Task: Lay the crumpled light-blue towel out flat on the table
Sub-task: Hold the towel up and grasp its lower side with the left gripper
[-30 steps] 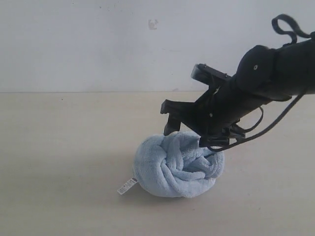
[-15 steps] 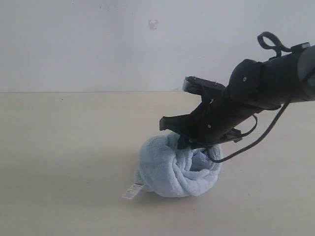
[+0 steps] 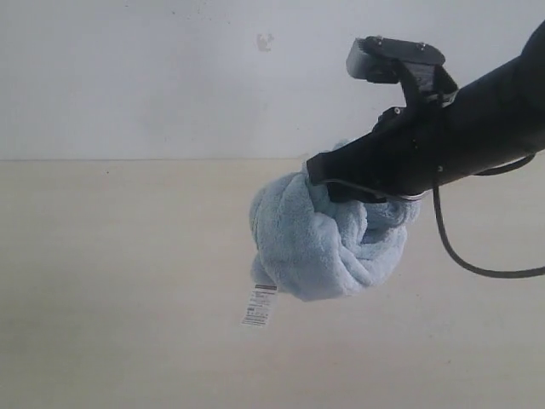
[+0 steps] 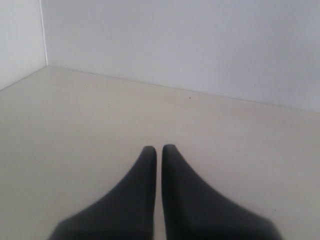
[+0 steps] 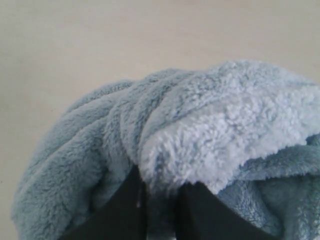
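The crumpled pale-blue towel (image 3: 328, 243) hangs in a bunch above the beige table (image 3: 111, 281), its white tag (image 3: 257, 307) dangling below. My right gripper (image 3: 328, 189) is shut on a fold at the bundle's top. In the right wrist view the fluffy towel (image 5: 200, 135) fills most of the frame and a fold is pinched between the black fingers (image 5: 125, 205) of my right gripper (image 5: 161, 195). My left gripper (image 4: 156, 149) is shut and empty, above bare table (image 4: 75, 120); it does not show in the exterior view.
A white wall (image 3: 170, 77) rises behind the table's far edge. In the left wrist view, white walls (image 4: 175, 45) meet at a corner past the tabletop.
My right gripper closed on the towel's top and lifted the whole bundle up off the table. The tag now hangs free.
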You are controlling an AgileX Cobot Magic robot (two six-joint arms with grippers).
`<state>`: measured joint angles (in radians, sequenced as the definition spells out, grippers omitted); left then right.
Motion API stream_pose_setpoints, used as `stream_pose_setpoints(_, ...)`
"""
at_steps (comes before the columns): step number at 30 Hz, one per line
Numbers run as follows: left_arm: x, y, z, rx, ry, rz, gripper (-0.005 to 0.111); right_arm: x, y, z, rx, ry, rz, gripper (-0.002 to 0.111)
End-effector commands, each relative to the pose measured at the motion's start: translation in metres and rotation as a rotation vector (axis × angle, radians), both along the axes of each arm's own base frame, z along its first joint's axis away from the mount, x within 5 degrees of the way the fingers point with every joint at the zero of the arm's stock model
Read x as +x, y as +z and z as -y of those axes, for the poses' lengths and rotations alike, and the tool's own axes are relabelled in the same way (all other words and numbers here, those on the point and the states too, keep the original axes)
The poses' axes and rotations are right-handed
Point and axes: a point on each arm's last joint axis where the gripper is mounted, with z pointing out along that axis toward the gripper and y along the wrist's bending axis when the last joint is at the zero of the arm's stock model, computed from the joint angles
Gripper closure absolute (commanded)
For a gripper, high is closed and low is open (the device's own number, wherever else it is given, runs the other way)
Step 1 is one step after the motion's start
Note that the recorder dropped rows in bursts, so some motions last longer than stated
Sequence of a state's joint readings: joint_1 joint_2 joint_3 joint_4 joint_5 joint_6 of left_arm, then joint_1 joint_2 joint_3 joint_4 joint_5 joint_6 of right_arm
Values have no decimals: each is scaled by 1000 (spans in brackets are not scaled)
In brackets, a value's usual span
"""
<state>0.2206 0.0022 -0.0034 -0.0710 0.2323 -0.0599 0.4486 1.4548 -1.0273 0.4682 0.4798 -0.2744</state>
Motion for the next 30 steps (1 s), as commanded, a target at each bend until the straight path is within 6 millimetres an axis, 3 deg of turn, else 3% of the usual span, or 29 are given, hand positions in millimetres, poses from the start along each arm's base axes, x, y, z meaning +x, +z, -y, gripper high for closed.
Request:
stream_pose_setpoints(1,0,-1,0,3,4,-2,103,-12,11,-2,28,76,13,109)
stream_pose_setpoints(6,1,6,-1,-11,9,76,103,-18,13,-5,28,172,15,109)
stream_pose_setpoints(10,1,14,1,-537,28,272,103,-28,17,-14,69,362,42,109)
stream_pose_setpoints(18,2,2,15,-921,-28,140,103,-38,33,-25,222,495,97,109)
stream_pose_setpoints(20,1,2,24,-945,-114,75,103,-39,36,-26,222,529,110,109)
stream_pose_setpoints(22,-2,18,39,-923,-305,63,103,-39,39,-27,217,546,137,109)
stream_pose_setpoints(26,-13,49,61,-795,-668,200,103,-39,43,-31,187,597,185,109)
stream_pose_setpoints(30,-4,55,67,-785,-744,103,100,-48,43,-46,119,690,231,109)
